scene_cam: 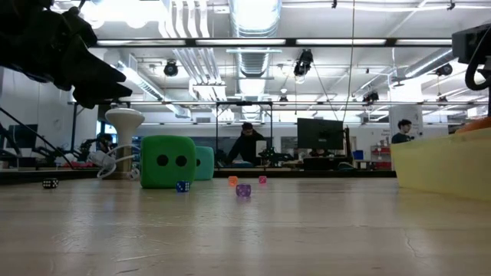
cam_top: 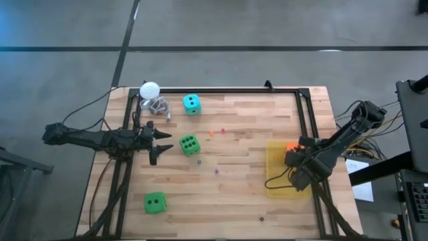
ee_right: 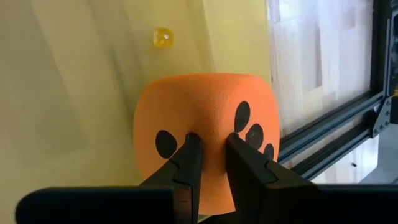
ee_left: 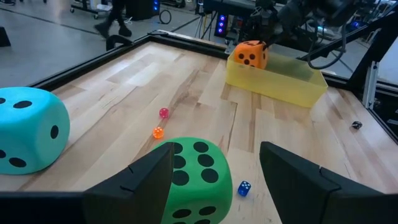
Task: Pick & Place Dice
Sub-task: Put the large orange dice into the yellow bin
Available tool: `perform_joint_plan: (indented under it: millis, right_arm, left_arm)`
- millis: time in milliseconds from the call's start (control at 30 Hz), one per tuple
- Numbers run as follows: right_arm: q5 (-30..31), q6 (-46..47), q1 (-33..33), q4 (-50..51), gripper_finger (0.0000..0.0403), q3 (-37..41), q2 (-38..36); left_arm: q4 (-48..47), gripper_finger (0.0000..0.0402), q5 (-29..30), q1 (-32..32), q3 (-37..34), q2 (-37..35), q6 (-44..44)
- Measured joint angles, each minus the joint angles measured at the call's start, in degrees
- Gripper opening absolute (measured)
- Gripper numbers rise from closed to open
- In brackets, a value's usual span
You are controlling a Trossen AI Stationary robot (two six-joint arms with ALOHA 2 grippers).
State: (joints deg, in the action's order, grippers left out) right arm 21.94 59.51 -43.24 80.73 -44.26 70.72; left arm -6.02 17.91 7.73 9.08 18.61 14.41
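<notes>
Orange die [ee_right: 205, 140] pinched in right gripper [ee_right: 211, 152] fingers, over the yellow bin [cam_top: 275, 167]. Release low and gently. Left gripper [ee_left: 214, 171] fingers spread, green die [ee_left: 196, 177] on the table ahead of them.

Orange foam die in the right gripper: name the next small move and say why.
Probably open the right gripper and let go. It pinches a fold of the soft orange-red foam die with dark pips directly over the translucent yellow plastic bin, which already holds a tiny yellow die, so releasing should drop it inside.
</notes>
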Motion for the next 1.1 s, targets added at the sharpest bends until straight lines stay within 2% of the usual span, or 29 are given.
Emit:
perform_joint_plan:
  millis: [400,567,1100]
  right_arm:
    - [0.37,-0.01,0.0,-0.14,0.0053,0.56,0.0]
    - [-0.32,2.87,0.0,-0.26,0.0059,0.47,0.0]
    - [-2.81,6.83,0.02,-1.2,0.0186,-0.98,0.0]
  left_arm:
    - [-0.02,0.0242,0.0,0.02,0.0,0.0,0.02]
    - [-0.02,0.0242,0.0,0.01,0.0,0.0,0.02]
    - [-0.04,0.0242,0.0,0.02,0.0,0.0,0.2]
